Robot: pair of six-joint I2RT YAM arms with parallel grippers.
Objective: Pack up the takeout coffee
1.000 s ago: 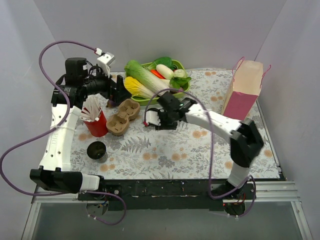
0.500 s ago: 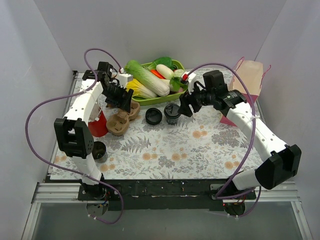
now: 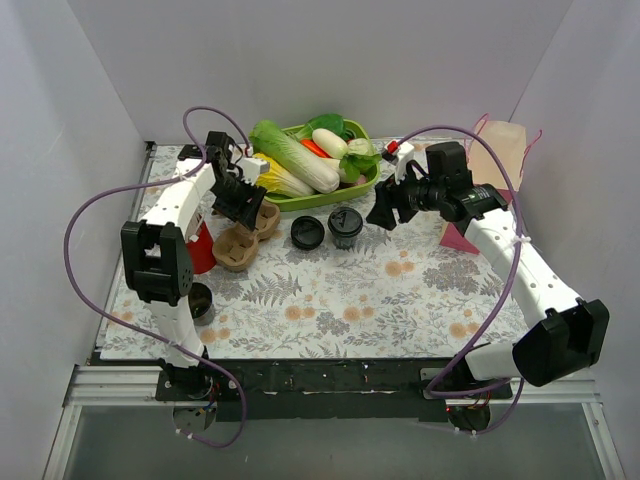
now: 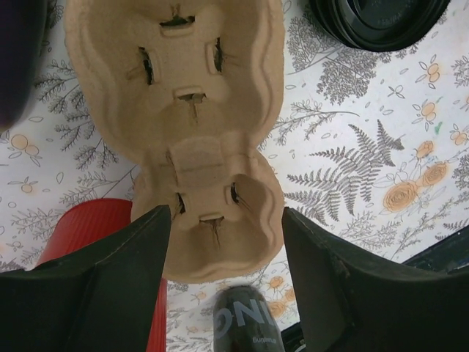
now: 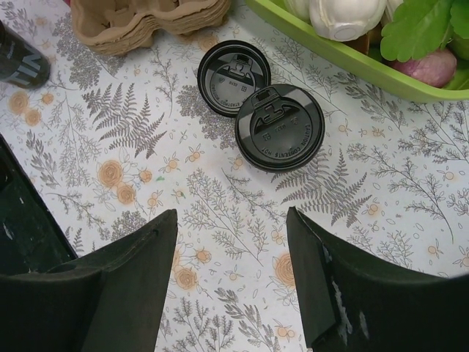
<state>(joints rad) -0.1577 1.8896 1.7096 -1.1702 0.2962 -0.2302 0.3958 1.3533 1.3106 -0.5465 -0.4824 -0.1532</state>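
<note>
The coffee cup (image 3: 345,226) stands upright near the middle of the counter (image 3: 380,300), just in front of the green tray (image 5: 344,62). It is small and dark, closed by a round black lid (image 5: 280,128) with a raised rim and a moulded sip tab. A second, loose black lid (image 5: 233,68) lies flat on the counter, and the cup's lid overlaps its edge in the right wrist view.

The tray holds vegetables (image 3: 300,158), among them a long pale cabbage and leafy greens. Left of the loose lid lies a brown cardboard carrier (image 4: 176,88) with both of its two holes empty. A red cup (image 4: 80,227) stands at its left side. Another dark cup (image 3: 203,300) sits nearer the front edge, partly hidden by the left arm. A pink bag (image 3: 500,150) stands at the far right.

The left pincer (image 4: 226,213) is spread, its fingers on either side of one end of the carrier. Whether they touch the cardboard cannot be told. The right pincer (image 5: 231,213) is spread wide and holds nothing. It hangs in the air just right of the coffee cup, clear of it.
</note>
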